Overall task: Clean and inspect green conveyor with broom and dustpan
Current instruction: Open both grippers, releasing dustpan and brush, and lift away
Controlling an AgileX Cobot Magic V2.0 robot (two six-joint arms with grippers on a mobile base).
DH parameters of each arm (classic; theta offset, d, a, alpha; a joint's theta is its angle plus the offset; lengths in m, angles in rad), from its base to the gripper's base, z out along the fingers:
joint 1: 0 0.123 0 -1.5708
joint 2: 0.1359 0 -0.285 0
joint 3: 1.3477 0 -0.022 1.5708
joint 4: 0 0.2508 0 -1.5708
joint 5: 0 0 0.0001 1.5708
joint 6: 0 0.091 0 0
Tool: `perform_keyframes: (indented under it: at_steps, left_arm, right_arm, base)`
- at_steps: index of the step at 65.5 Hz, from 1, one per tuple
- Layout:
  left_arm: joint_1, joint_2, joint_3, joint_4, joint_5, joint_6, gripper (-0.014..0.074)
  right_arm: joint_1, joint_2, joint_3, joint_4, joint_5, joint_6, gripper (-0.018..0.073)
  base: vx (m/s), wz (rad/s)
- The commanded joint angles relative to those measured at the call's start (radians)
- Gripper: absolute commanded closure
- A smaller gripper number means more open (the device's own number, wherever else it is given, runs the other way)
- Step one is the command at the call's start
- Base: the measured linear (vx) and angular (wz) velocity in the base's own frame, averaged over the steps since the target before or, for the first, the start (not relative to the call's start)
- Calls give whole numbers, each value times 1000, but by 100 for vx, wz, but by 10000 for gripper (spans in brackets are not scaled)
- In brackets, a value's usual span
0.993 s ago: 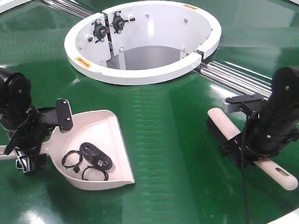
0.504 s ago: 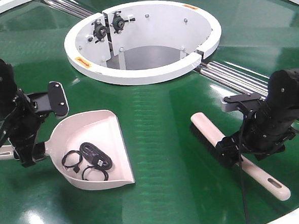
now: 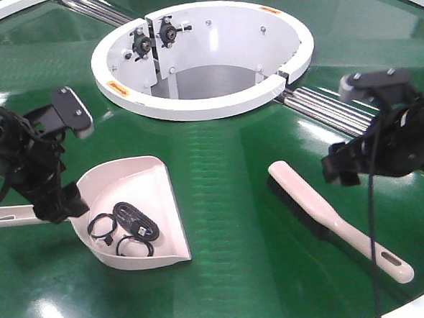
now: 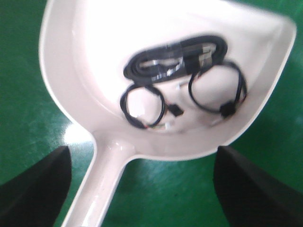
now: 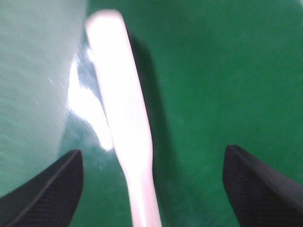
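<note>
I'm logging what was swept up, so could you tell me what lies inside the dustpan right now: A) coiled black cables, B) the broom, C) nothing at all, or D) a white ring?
A, since the dustpan holds coiled black cables in its scoop, seen clearly from the left wrist, while the broom lies apart on the green conveyor.

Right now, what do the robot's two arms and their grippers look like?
Both arms are matte black with chunky jointed links. The left gripper has flat black fingers, one with a pale edge. The right gripper carries a grey block on top and a thin black cable hanging down. In the wrist views the fingers show as dark wedges.
</note>
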Motion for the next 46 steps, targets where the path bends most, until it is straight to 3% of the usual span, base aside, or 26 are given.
perform_keyframes:
  at_steps: [1,16,25,39,46]
  left_arm:
    - [0,-101,-28,-56,-56,-118,24]
    - [0,-263,-13,-54,-134,-405,65]
    - [0,-391,79,-54,-178,-403,87]
    - [0,-672,378,-137,-553,-405,111]
    - [0,-825,544,-172,-696,-405,123]
  right_arm:
    - [-5,-106,-28,-3,-68,-9,-22]
    - [-5,-306,59,1,-200,-53,-22]
    - [-5,-460,197,-10,-308,-60,-22]
    - [-5,-691,428,1,-585,-75,-22]
    - [-5,-807,527,1,-631,-80,-22]
  base:
    - [0,0]
    - [0,0]
    - [0,0]
    - [0,0]
    - [0,0]
